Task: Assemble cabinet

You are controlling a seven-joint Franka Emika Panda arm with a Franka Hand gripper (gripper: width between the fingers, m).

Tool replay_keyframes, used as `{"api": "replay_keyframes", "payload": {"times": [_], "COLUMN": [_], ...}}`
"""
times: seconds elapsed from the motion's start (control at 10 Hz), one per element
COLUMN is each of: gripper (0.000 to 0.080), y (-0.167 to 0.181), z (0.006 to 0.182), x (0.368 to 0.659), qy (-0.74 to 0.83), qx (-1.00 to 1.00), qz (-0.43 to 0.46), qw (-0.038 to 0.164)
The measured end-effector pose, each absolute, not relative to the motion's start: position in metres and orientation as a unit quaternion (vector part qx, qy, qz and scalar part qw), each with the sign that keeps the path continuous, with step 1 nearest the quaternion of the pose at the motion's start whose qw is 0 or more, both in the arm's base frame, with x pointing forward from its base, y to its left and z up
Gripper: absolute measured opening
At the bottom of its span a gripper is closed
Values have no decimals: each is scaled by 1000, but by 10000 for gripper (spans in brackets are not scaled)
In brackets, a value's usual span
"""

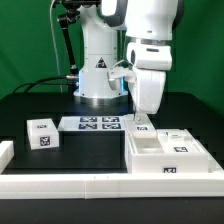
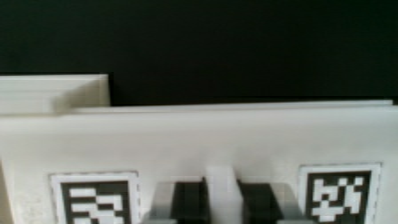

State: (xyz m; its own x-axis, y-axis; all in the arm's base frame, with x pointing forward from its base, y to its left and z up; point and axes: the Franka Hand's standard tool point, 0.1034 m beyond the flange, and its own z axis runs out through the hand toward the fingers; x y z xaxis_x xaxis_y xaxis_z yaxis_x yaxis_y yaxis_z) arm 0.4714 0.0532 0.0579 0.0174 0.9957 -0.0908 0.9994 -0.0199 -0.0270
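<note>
The cabinet [image 1: 168, 156] is a large white boxy body with open compartments and tags, lying on the black table at the exterior view's right. My gripper [image 1: 140, 121] points straight down at its back left corner. In the wrist view a separate white piece fills most of the lower half, with one tag on each side of my gripper [image 2: 222, 200]. The dark fingers [image 2: 182, 202] stand close on either side of a thin upright white grip of that piece, which sits between them. The jaws look closed on that grip.
A small lone white tagged cube [image 1: 42, 133] sits at the exterior view's left. The marker board [image 1: 92, 124] lies in front of the robot base. A long white rail [image 1: 100, 186] runs along the front edge, and a white block [image 1: 5, 152] stands at the far left.
</note>
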Motion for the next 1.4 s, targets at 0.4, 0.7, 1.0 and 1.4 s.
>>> {"api": "replay_keyframes", "payload": {"times": [0.4,0.7,1.0,1.4], "gripper": [70,70,70,70], "y": [56,57,58,58], "z": [57,58,59,59], "x": [479,510,535,535], "qy": [699,707,710,710], "qx": [714,706,703,703], "qz": [-38,-27,-27,-26], "qw": [24,30,33,34]}}
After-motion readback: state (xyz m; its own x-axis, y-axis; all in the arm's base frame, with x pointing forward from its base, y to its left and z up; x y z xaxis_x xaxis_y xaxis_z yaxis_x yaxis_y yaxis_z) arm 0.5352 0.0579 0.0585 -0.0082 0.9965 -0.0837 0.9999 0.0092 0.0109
